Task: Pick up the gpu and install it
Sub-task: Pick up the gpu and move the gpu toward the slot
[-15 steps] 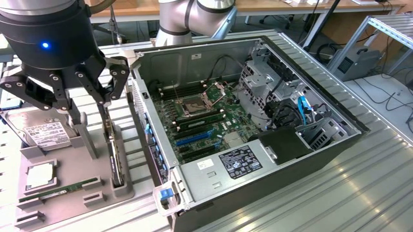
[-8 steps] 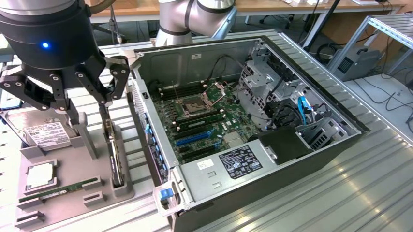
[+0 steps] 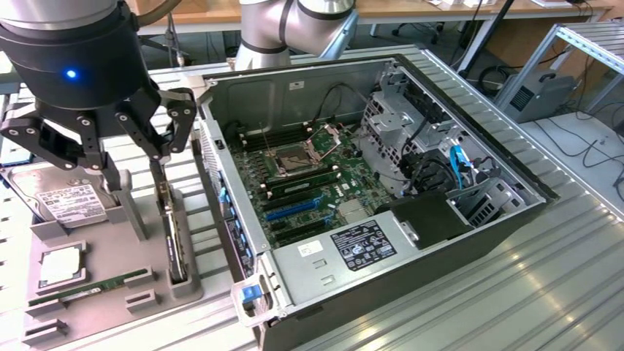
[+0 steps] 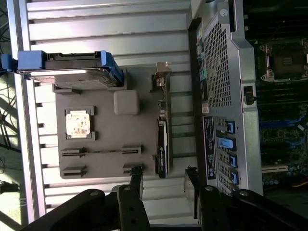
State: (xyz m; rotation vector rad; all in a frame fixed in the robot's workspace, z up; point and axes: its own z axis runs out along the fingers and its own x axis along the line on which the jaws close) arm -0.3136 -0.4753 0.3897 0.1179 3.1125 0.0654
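In the exterior view, the tray [image 3: 107, 252] lies at nine o'clock from the computer case [image 3: 439, 274]; the graphics card [image 3: 177, 245] stands along the tray's three o'clock edge.

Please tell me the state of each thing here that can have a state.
gpu: upright on edge in a slot of the tray, not installed.
claw: open, empty, above the gpu.
computer case: lying on its side, open.
hard drive: seated in the tray.
RAM stick: lying in the tray.

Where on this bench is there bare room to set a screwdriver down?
Free: the bare slatted table on the exterior view's right of the PC case. Crowded: the grey tray, and the narrow gap between the gpu and the case, with the open fingers over the gpu.
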